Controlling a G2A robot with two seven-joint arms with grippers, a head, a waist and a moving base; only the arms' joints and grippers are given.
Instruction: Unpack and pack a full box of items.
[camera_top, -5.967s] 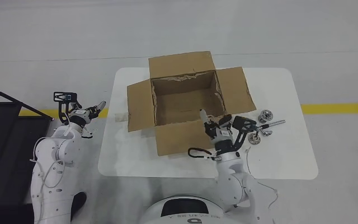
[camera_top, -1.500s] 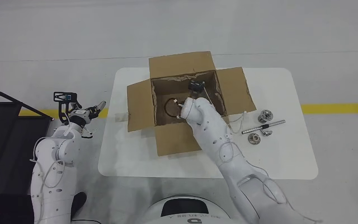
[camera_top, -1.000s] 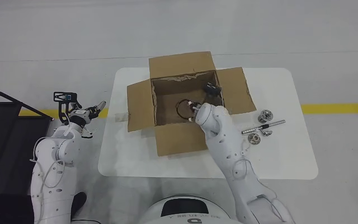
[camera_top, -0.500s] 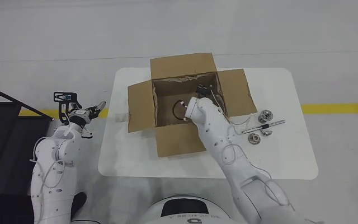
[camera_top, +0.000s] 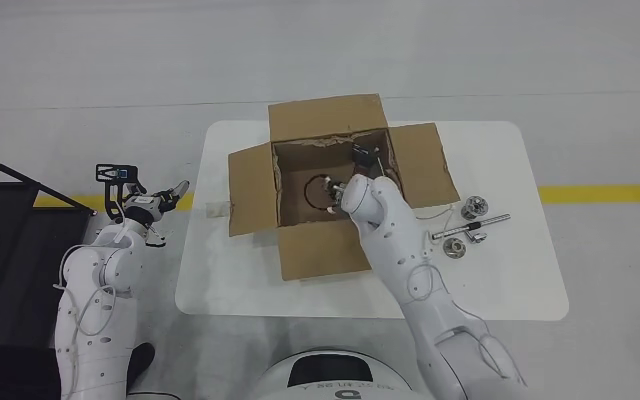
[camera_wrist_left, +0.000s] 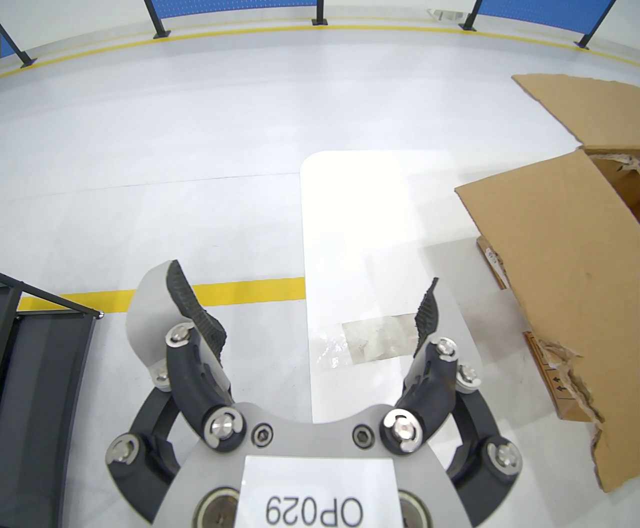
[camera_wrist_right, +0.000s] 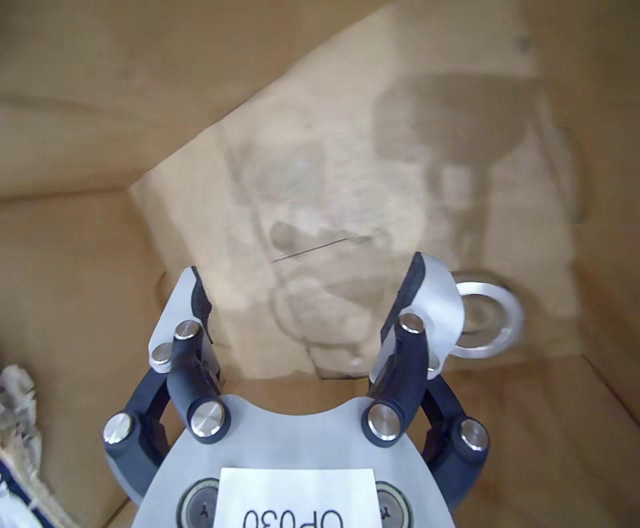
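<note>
Right claw (camera_wrist_right: 306, 265) was spread, empty, inside box (camera_top: 325, 115); one metal disc (camera_wrist_right: 495, 315) lay packed; several metal parts (camera_top: 474, 208) awaited packing on counter (camera_top: 520, 280), right of box

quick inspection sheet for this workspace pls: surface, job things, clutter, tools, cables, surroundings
surface: white table, box in the middle
job's things: box open, flaps out; ring on its floor; metal parts on the table, right of box
clutter: tape scrap near table's left edge
grippers: right tool open inside box, beside ring, holding nothing; left tool open by table's left edge
cables: black loop at right wrist, inside box
surroundings: yellow line on floor; black rack at left
</note>
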